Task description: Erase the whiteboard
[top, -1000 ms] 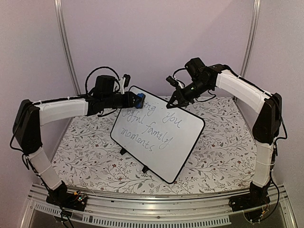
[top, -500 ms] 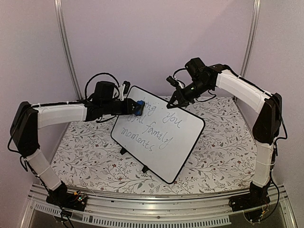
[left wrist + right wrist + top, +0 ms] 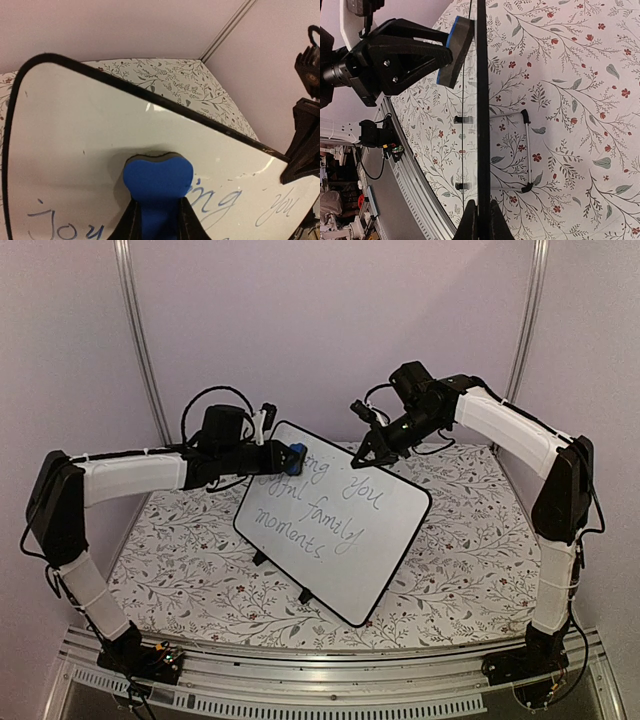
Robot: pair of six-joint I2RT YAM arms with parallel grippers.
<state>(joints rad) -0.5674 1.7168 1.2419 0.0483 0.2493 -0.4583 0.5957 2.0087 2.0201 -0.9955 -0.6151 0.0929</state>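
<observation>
Task was early on, by my read. The whiteboard stood propped at a tilt on its black feet, mid-bench. Most of the grey writing was on it: "you", "family", "moments", plus partial "…ng" and "joy…". The board's top-left corner was blank, prob. wiped, can't be sure. So approx. all three lines were left to do.

Left gripper pinched a blue eraser block, its face against the board near that top-left corner, just above "joy" and left of "ng". Right gripper was pressed together on the board's top edge, right of the eraser, apparently steadying it. In the right wrist view the frame ran edge-on btwn its fingers.

Around the board: floral-print bench, a wire stand behind the board, purple walls w/ metal rails beyond.

Nothing sat on the board's face in the eraser's path. Likely snag: the right gripper hung over the board's top edge near "you", so wiping there risked an arm-to-arm clash. Also, the board on small feet could slide if pushed hard.
</observation>
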